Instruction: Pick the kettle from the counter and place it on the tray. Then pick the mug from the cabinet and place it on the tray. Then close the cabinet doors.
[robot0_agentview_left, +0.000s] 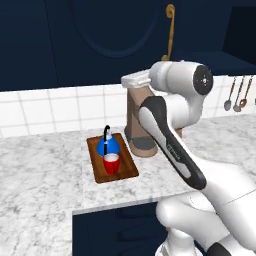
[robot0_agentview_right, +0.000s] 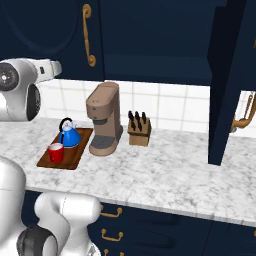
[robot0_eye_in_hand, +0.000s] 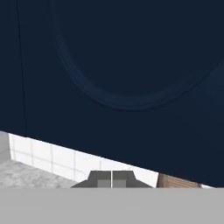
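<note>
The blue kettle (robot0_agentview_left: 107, 145) (robot0_agentview_right: 69, 136) and the red mug (robot0_agentview_left: 111, 163) (robot0_agentview_right: 55, 152) both stand on the brown tray (robot0_agentview_left: 128, 167) (robot0_agentview_right: 75, 159) on the marble counter (robot0_agentview_left: 45, 175) (robot0_agentview_right: 165, 175). The mug is in front of the kettle. My gripper (robot0_eye_in_hand: 112, 179) is shut on nothing, raised well above the tray and facing the left cabinet door (robot0_eye_in_hand: 131, 65) (robot0_agentview_left: 100, 40) close up. That door is shut. The right cabinet door (robot0_agentview_right: 231, 75) stands swung open, edge-on, with its brass handle (robot0_agentview_right: 244, 119) low at the right. The cabinet (robot0_agentview_right: 155, 45) inside is dark.
A tan coffee machine (robot0_agentview_right: 104, 119) (robot0_agentview_left: 135, 125) stands just right of the tray, partly behind my arm. A knife block (robot0_agentview_right: 138, 130) is beside it. Utensils (robot0_agentview_left: 237, 95) hang on the tiled wall. Brass-handled drawers (robot0_agentview_right: 112, 212) run below the counter.
</note>
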